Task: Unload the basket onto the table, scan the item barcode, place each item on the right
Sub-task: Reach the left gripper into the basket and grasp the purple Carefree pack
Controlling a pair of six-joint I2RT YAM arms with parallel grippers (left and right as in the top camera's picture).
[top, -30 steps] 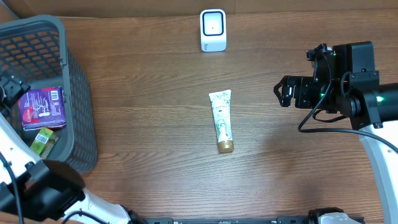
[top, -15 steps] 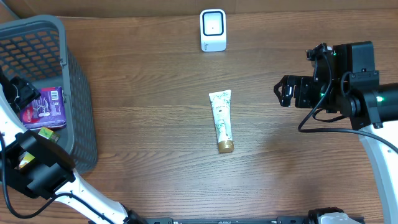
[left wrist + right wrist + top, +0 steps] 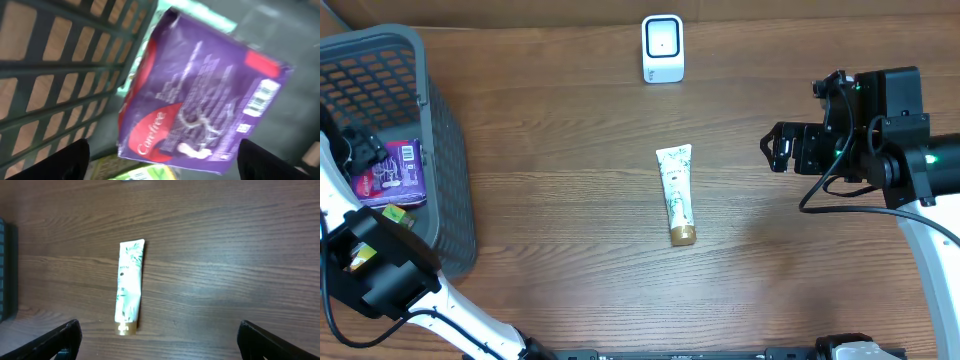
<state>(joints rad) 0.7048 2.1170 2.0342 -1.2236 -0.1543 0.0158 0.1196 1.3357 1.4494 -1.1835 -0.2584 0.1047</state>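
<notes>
Carefree package, purple with its barcode face up, lies in the grey basket directly beneath the left gripper, whose fingers are spread wide and hold nothing. A green pack lies just beside it. The right gripper, also spread wide, hovers to the right of the white tube. The scanner stands at the table's far edge.

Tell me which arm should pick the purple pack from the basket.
Left. The left gripper hangs open over the pack inside the basket; the right gripper is across the table, past the tube.
</notes>
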